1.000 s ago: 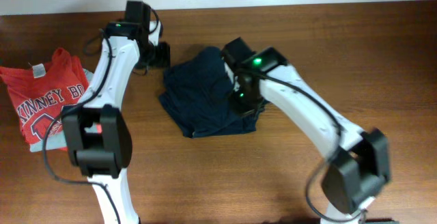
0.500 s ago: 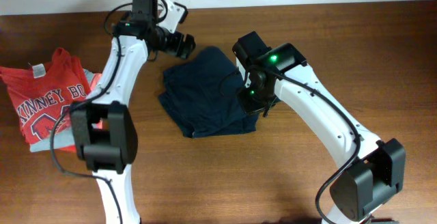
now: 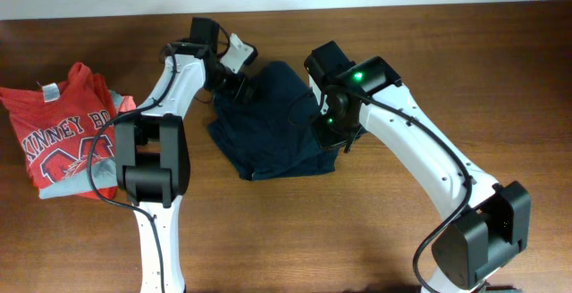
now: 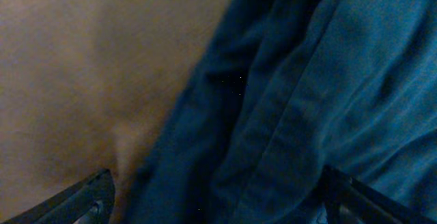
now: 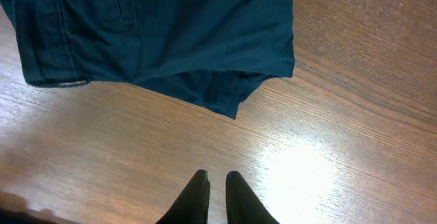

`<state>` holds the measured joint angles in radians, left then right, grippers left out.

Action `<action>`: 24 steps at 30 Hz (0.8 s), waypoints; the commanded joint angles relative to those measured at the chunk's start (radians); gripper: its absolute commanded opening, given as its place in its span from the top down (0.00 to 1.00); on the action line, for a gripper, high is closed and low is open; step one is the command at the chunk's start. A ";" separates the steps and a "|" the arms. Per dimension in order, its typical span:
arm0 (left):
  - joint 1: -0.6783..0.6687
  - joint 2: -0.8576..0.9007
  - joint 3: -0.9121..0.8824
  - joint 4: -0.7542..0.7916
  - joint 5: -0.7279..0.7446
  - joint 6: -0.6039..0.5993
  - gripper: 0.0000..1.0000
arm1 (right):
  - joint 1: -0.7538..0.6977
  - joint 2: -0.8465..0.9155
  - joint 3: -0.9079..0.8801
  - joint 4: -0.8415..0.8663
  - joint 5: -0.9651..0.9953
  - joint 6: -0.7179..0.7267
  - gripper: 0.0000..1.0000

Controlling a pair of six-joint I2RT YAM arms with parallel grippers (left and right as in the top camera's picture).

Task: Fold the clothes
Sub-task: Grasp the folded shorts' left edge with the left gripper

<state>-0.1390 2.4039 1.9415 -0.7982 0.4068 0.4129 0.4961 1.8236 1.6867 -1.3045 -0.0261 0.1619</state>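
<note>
Two-finger right gripper [image 5: 217,177]: fingers pressed nearly together, nothing between them; over bare table [image 5: 328,149], just beside the shorts' hem.
Navy shorts [image 3: 273,128]: lying rumpled on the table, upper middle of overhead frame.
Left gripper [image 4: 218,190]: jaws spread wide, released, close over the shorts' upper-left edge; contact cannot be told.
Red t-shirt [image 3: 54,132]: left edge of frame, well apart.

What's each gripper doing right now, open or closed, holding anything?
Left gripper: open, jaws wide over the shorts, not gripping them.
Right gripper: closed, holding nothing.
</note>
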 commanded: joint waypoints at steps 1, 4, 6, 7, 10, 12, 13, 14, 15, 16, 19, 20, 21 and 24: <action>-0.005 0.072 0.004 -0.050 0.024 0.012 0.20 | 0.000 0.000 0.008 0.002 0.011 0.016 0.86; -0.005 0.081 0.004 -0.080 0.024 0.012 0.66 | 0.000 0.000 0.008 0.002 0.011 0.016 0.85; -0.005 0.080 0.006 -0.109 0.024 0.012 0.90 | 0.000 0.000 0.008 0.003 0.011 0.016 0.85; -0.005 0.077 0.010 -0.130 0.024 0.012 0.99 | 0.000 0.000 0.008 0.003 0.011 0.016 0.85; -0.002 0.077 0.024 -0.191 0.023 0.012 0.99 | 0.000 0.000 0.008 0.003 0.011 0.016 0.85; 0.006 0.077 0.029 -0.224 0.023 0.011 0.99 | 0.000 0.000 0.008 0.002 0.012 0.015 0.85; 0.015 0.077 0.035 -0.270 0.023 0.002 0.99 | 0.000 0.000 0.008 0.001 0.012 0.014 0.85; 0.021 0.077 0.036 -0.298 0.024 -0.008 0.99 | 0.000 0.000 0.008 -0.001 0.012 0.012 0.85; 0.028 0.077 0.037 -0.328 0.024 -0.016 1.00 | 0.000 0.000 0.008 -0.003 0.012 0.012 0.85; 0.035 0.077 0.036 -0.364 0.024 -0.026 0.99 | 0.000 0.000 0.008 -0.006 0.012 0.012 0.85; 0.051 0.077 0.036 -0.440 0.024 -0.031 1.00 | 0.000 0.000 0.008 -0.011 0.013 0.012 0.85; 0.055 0.077 0.036 -0.451 0.023 -0.031 0.99 | 0.000 0.000 0.008 -0.012 0.013 0.012 0.85; 0.061 0.077 0.036 -0.459 0.023 -0.031 0.99 | -0.001 0.000 0.008 -0.013 0.015 0.012 0.85; 0.070 0.077 0.036 -0.479 0.024 -0.031 0.45 | -0.008 0.000 0.008 -0.025 0.019 0.012 0.85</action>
<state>-0.0834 2.4432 1.9812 -1.2587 0.4595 0.3927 0.4957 1.8236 1.6867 -1.3170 -0.0257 0.1616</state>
